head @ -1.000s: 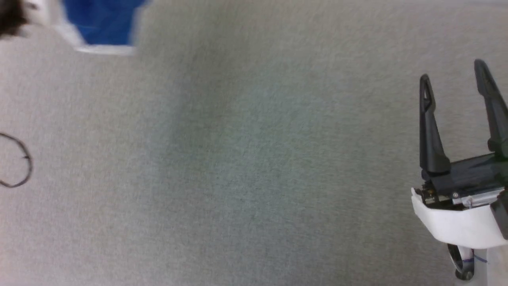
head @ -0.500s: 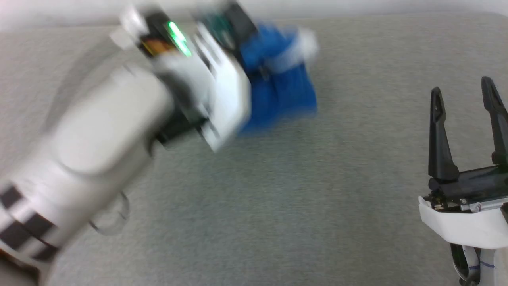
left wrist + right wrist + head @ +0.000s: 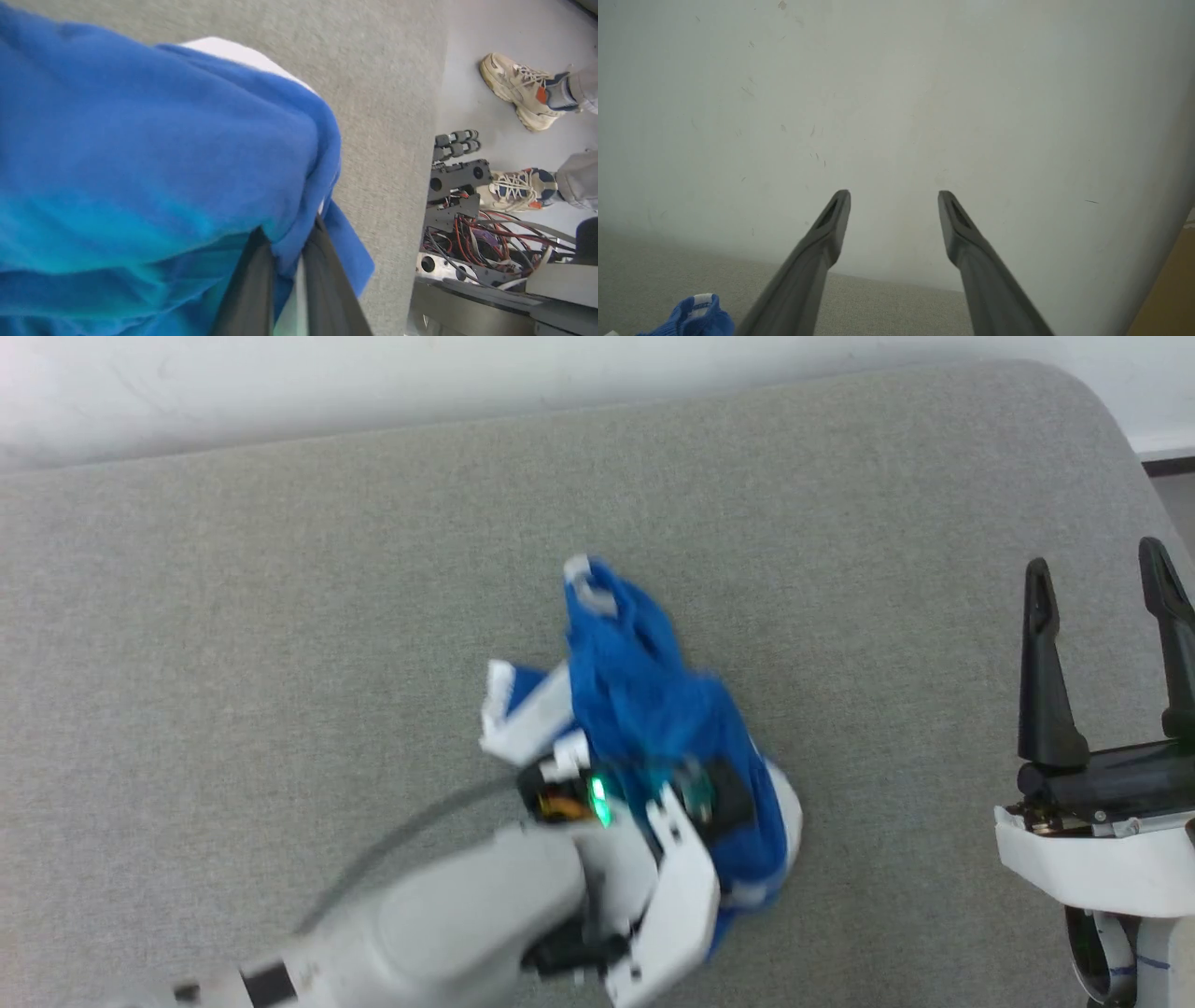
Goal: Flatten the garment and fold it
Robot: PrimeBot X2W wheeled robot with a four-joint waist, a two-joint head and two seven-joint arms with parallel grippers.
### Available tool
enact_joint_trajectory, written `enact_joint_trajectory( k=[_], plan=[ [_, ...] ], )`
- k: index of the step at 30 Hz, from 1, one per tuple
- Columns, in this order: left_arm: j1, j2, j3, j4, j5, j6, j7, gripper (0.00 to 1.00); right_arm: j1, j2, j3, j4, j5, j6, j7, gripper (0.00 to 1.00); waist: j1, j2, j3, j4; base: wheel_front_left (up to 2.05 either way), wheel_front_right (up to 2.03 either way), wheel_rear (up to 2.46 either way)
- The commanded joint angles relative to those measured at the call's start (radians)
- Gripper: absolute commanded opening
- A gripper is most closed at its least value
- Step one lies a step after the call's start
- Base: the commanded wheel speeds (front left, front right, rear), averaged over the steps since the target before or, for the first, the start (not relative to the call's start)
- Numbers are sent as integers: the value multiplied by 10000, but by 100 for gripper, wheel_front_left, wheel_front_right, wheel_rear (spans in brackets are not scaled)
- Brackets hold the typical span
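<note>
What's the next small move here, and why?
Probably open the left gripper to let go of the shorts and draw it away. The left gripper is shut on a fold of them, and they are bunched in a heap, not spread on the grey pad, so a fresh grip seems needed to pull them flat.

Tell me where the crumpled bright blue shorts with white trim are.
In the head view the blue shorts are bunched at the grey fabric surface's middle, pinched by the left gripper.
</note>
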Motion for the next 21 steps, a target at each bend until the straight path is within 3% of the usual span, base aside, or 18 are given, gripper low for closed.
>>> enact_joint_trajectory(
  k=[1,2,3,4,10,12,18,21],
  plan=[
    [311,-56,-33,-26,188,4,110,0,117,29,-44,49,83,-19,-47,100,1,-1,-98,83,0,0,0],
    [397,-61,-34,-10,278,4,82,0,139,29,-43,87,84,-19,-47,100,1,-1,-162,129,0,0,0],
    [430,-74,-35,12,350,4,-54,18,166,29,-47,113,76,-19,-47,100,1,-1,-237,187,0,0,0],
    [388,-82,-35,69,419,4,-415,100,206,29,-55,143,64,-19,-47,100,1,-1,-348,249,0,0,0],
    [190,-262,556,313,433,44,-3199,100,595,29,-111,240,-2,-19,-47,100,1,-1,-1103,593,0,0,0],
    [239,-306,997,209,534,295,-4130,100,737,29,-167,257,-6,-19,-47,100,1,-1,-1332,702,0,0,0],
    [523,-92,2240,-61,1621,2197,-6901,100,1079,29,-317,264,67,-19,-47,100,1,-1,-1676,1062,0,0,0],
    [897,91,3026,-124,2035,3330,-7547,100,1166,29,-302,286,130,-19,-47,100,1,-1,-1725,1202,0,0,0]
  ],
)
